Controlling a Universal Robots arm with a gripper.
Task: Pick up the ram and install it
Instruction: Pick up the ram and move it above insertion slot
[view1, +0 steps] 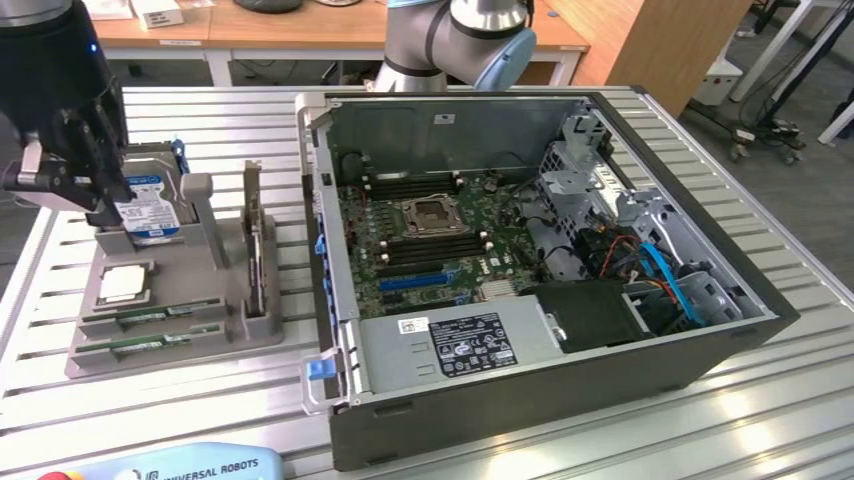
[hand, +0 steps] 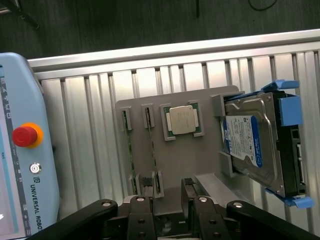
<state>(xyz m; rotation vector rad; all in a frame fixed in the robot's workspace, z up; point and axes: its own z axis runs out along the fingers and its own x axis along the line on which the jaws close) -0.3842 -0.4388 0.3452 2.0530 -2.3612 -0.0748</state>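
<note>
Two ram sticks stand on edge in slots of a grey holder (view1: 254, 335): one ram stick (view1: 150, 318) (hand: 151, 145) lies nearer the holder's middle, the other ram stick (view1: 147, 343) (hand: 128, 145) sits beside it. My gripper (view1: 104, 205) (hand: 169, 192) hovers above the holder, over its hard-drive end in the exterior view. It is open, with nothing between the black fingers (hand: 148, 192). The open computer case (view1: 340, 390) lies at the exterior view's right, with its motherboard (view1: 441, 270) and dark memory slots exposed.
The holder also carries a square silver processor (view1: 123, 283) (hand: 182, 120) and a blue-labelled hard drive (view1: 147, 215) (hand: 250, 142). A teach pendant (hand: 20, 165) with a red stop button (hand: 25, 136) lies beside the holder. Everything rests on a slatted metal table (view1: 747, 420).
</note>
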